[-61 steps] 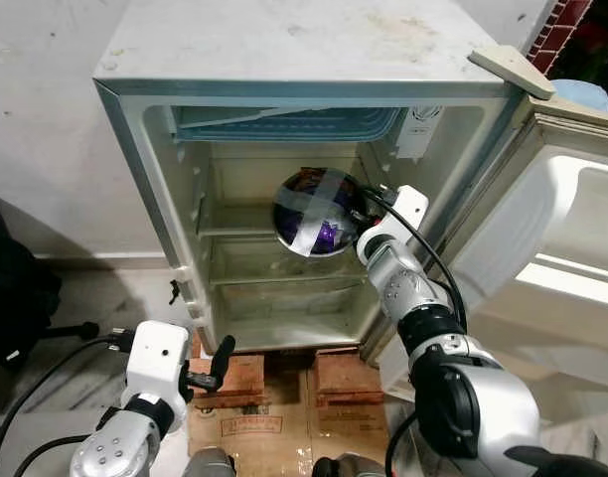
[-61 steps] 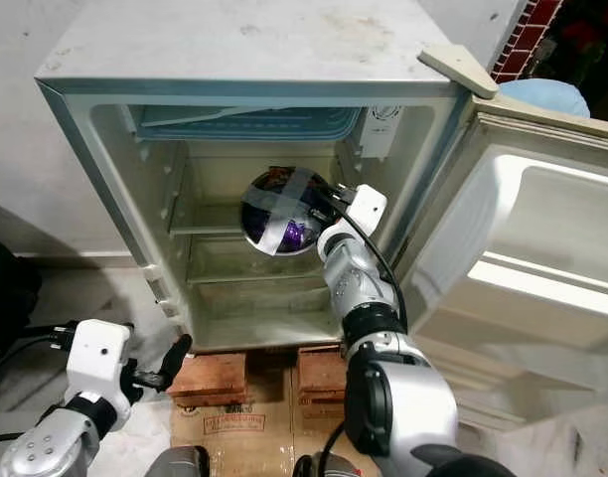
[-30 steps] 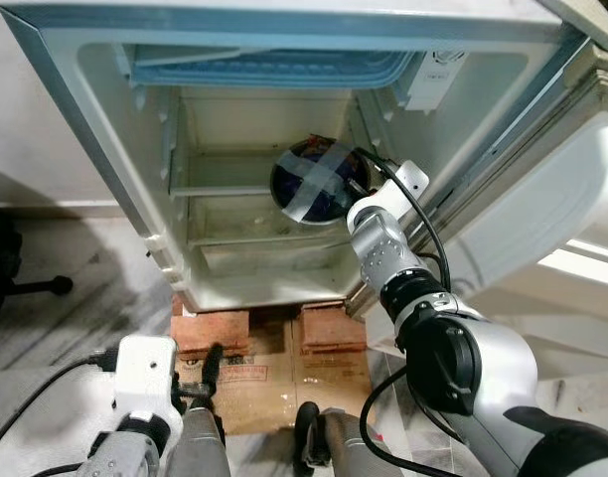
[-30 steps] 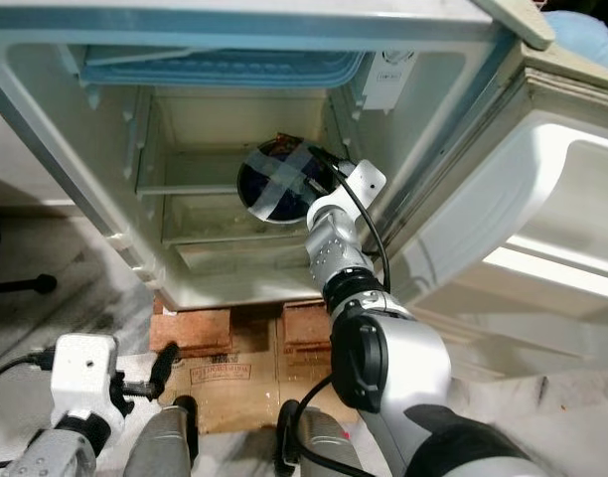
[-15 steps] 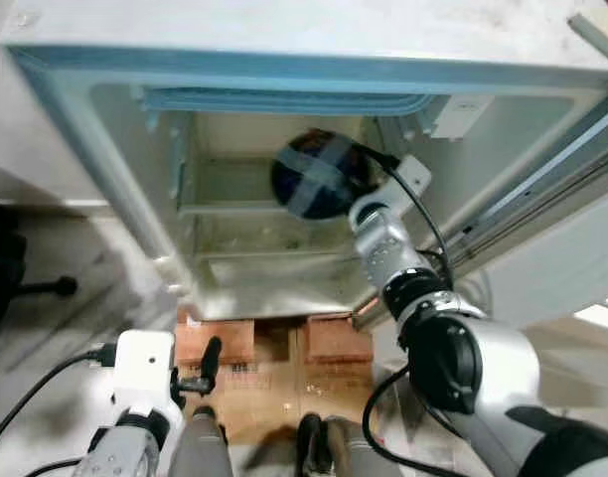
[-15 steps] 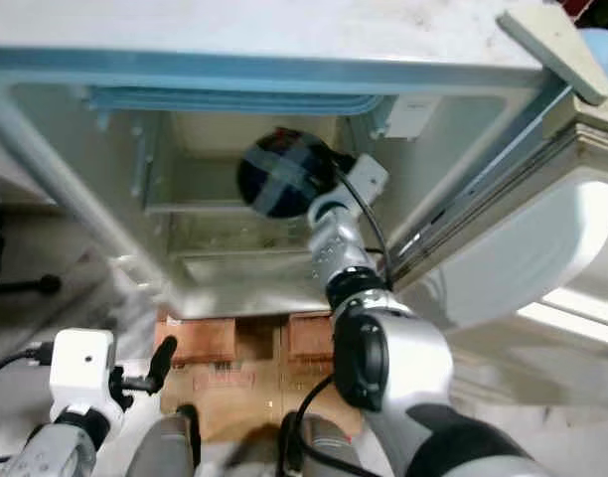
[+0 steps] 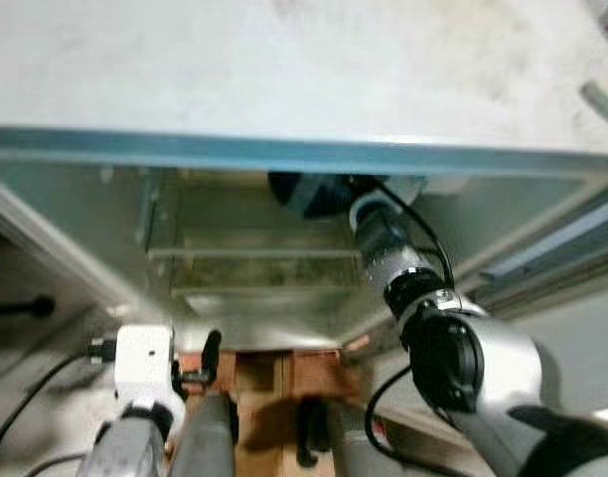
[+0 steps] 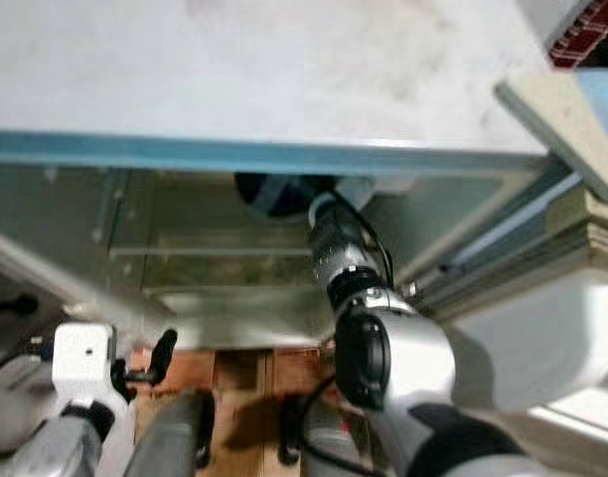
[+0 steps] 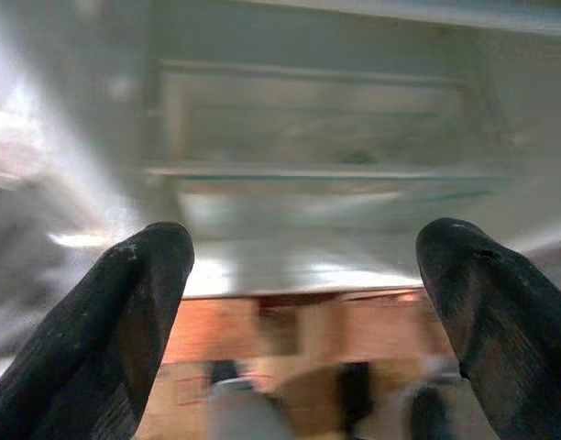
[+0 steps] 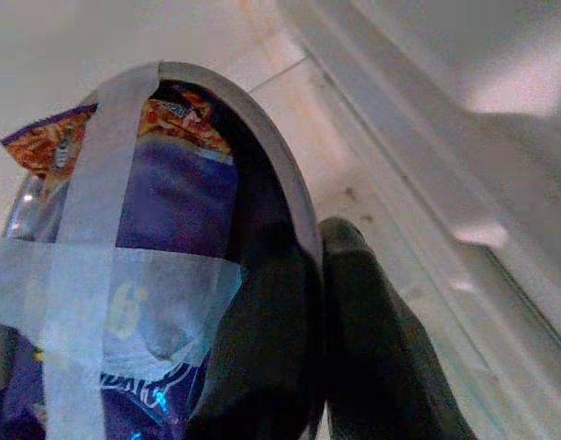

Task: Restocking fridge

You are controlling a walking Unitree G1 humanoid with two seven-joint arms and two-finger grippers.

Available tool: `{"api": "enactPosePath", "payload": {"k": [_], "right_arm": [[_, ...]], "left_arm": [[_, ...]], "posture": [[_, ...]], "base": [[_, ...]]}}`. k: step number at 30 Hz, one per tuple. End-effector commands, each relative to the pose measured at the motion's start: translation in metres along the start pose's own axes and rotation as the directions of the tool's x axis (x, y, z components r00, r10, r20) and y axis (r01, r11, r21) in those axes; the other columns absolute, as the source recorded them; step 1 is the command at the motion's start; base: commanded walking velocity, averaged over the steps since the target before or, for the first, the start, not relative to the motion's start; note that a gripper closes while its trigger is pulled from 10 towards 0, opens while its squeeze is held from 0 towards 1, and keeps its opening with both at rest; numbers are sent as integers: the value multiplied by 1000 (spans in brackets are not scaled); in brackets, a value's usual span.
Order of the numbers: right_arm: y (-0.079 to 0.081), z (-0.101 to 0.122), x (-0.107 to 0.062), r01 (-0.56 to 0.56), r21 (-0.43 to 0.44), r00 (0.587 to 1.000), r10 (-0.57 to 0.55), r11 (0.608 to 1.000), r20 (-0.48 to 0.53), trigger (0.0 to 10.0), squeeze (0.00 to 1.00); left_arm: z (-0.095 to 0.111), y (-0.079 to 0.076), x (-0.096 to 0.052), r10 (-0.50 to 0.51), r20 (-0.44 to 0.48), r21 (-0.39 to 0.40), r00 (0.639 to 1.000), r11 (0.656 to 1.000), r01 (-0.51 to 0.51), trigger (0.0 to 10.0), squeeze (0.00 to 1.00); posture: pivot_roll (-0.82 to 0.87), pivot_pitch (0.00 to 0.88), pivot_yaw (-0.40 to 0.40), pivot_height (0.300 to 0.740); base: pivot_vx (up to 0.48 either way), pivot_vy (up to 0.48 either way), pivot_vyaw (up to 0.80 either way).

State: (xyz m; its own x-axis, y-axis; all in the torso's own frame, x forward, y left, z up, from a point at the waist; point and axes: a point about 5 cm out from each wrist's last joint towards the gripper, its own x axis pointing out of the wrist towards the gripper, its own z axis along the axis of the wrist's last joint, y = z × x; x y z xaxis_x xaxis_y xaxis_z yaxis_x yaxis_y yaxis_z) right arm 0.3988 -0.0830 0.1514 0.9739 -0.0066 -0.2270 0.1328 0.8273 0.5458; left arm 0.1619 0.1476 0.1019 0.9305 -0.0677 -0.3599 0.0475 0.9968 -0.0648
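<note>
Nearest, the left gripper (image 9: 303, 302) hung low before the fridge (image 7: 284, 89), its fingers (image 9: 138, 302) spread wide apart, above the bricks (image 7: 309, 373) under the cabinet. Farther in, the right gripper (image 10: 313, 367) reached inside the fridge, clamped on the rim of a taped bowl (image 10: 143, 257) holding purple snack packets, apparently just under the top edge, though blur hid the shelf.

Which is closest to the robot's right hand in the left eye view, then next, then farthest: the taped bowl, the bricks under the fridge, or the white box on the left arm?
1. The taped bowl: gripped by the right hand, up inside the fridge.
2. The bricks: lower down, beneath the fridge.
3. The white box on the left arm: low on the left, beside the left hand.
</note>
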Motion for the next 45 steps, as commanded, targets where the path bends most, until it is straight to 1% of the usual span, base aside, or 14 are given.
{"api": "enactPosePath", "payload": {"k": [1, 10, 12, 13, 14, 22, 27, 30, 33, 34, 35, 37, 40, 45], "right_arm": [[-19, -5, 0, 70, 19, 997, -69, 997, -17, 10000, 0], [-18, -12, -1, 85, 10, 995, -84, 996, -59, 10000, 0], [-14, -16, -2, 90, 52, 993, -86, 995, -78, 10000, 0], [-12, -16, -2, 89, 47, 993, -85, 995, -77, 10000, 90], [-9, -15, -2, 85, 50, 994, -81, 995, -74, 10000, 1000], [7, -11, -2, 112, 180, 992, -99, 977, -77, 10000, 1000], [10, -9, -2, 95, 155, 994, -87, 983, -60, 10000, 1000], [20, 6, -1, -58, 5, 998, 58, 998, 33, 10000, 1000], [18, 13, -1, -152, -125, 984, 162, 980, 71, 10000, 1000], [12, 16, -1, -193, -211, 973, 215, 958, 85, 10000, 1000], [12, 16, -1, -193, -211, 973, 215, 958, 85, 10000, 1000], [-4, 16, -3, -242, -316, 956, 280, 917, 82, 10000, 1000], [-26, 13, -9, -294, -408, 936, 347, 864, 60, 10000, 1000], [-42, 9, -25, -428, -440, 877, 480, 789, 8, 10000, 1000]], "left_arm": [[-7, 2, -3, 18, -40, 0, 999, 1000, -18, 10000, 0], [-10, 3, -1, 38, -55, 2, 998, 999, -38, 10000, 0], [-10, 3, -1, 37, -57, 3, 998, 999, -37, 10000, 0], [-10, 3, 0, 37, -58, 3, 998, 999, -37, 10000, 0], [-10, 3, 0, 37, -60, 5, 998, 999, -36, 10000, 0], [-12, 3, 1, 38, -78, 15, 996, 999, -37, 10000, 0], [-13, 3, 3, 39, -84, 18, 996, 999, -38, 10000, 0], [-13, 2, 6, 41, -81, 20, 996, 999, -39, 10000, 0], [-12, 3, 9, 44, -71, 19, 996, 999, -42, 10000, 0], [-11, 3, 11, 44, -66, 19, 997, 999, -43, 10000, 0], [-11, 3, 11, 44, -66, 19, 997, 999, -43, 10000, 0], [-11, 3, 16, 49, -57, 26, 997, 999, -47, 10000, 0], [-9, 1, 22, 36, -39, 36, 999, 999, -35, 10000, 0], [-9, 2, 29, 37, -34, 41, 999, 999, -36, 10000, 0]], "posture": [[192, 296, -151, 740], [190, 291, -153, 740], [190, 291, -153, 740], [191, 291, -153, 740], [192, 291, -153, 740], [193, 289, -153, 740], [191, 284, -154, 740], [185, 276, -157, 740], [172, 266, -160, 740], [163, 260, -160, 740], [163, 260, -160, 740], [146, 241, -160, 740], [132, 223, -158, 740], [121, 206, -153, 740]], "base": [[0, 0, 0], [0, 0, 0], [0, 0, 0], [0, 0, 0], [0, 0, 0], [0, 0, 0], [0, 0, 0], [0, 0, 0], [0, 0, 0], [0, 0, 0], [0, 0, 0], [0, 0, 0], [0, 0, 0], [0, 0, 0]]}}
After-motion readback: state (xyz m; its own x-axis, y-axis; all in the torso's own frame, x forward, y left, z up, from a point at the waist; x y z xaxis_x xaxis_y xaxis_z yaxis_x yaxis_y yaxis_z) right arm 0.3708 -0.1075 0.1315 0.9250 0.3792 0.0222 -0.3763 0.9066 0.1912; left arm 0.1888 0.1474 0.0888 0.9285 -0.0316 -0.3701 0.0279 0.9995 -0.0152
